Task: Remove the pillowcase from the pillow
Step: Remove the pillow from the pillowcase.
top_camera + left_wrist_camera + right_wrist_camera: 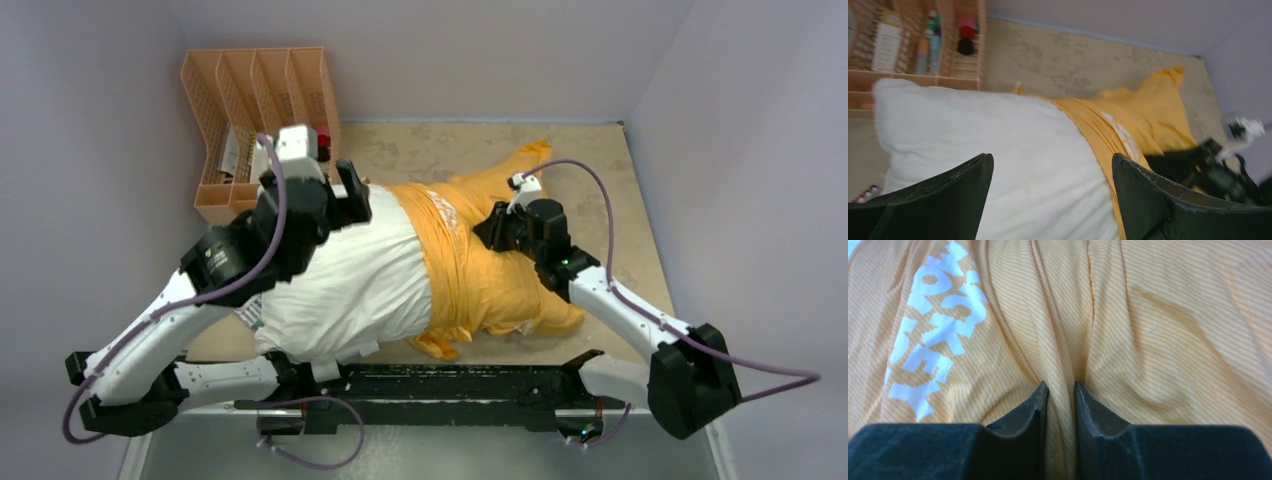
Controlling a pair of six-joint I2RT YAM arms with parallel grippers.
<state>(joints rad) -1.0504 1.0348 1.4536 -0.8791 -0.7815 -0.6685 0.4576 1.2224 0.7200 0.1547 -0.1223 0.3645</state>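
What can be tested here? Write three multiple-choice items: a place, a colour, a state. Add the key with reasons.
1. Where does the orange rack stand?
A) the table's far left corner
B) its near right edge
C) its middle

2. What colour is the lettering on the pillowcase?
A) black
B) white
C) blue

3. How is the right gripper?
A) wide open
B) out of view
C) pinching a pillowcase fold

Key: 1 A, the top view shows it there; 2 B, white letters on orange fabric; 3 C, its jaws close on a fabric ridge.
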